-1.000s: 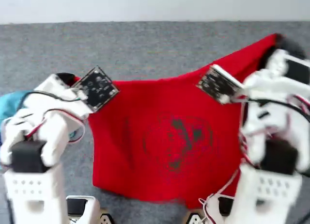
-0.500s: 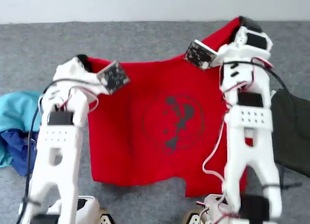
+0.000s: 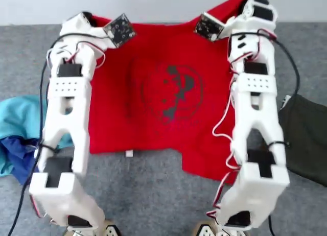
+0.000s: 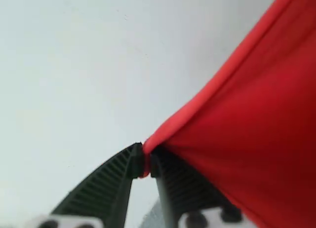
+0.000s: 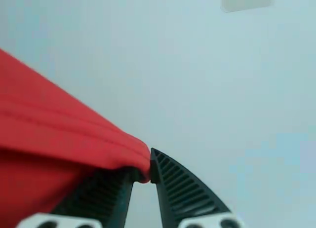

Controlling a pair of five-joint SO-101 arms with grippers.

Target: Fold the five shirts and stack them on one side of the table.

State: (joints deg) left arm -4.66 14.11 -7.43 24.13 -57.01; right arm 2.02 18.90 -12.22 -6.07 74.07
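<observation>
While stretched out toward the pale wall point(image 3: 163, 6), the left arm point(image 3: 64, 118) and right arm point(image 3: 255, 118) each hold their jaws pinching a far corner of the red shirt point(image 3: 153, 108), spread between them over the grey tabletop point(image 3: 153, 195). Teal and blue clothes point(image 3: 13, 128) lie beside the left arm, and a dark garment point(image 3: 306, 139) beside the right.

Light: bright, even and diffuse over your table point(image 3: 153, 205).
Shadows: soft shading in the red shirt point(image 4: 247, 139) folds you see.
Wall point(image 4: 74, 65): pale, evenly lit.
</observation>
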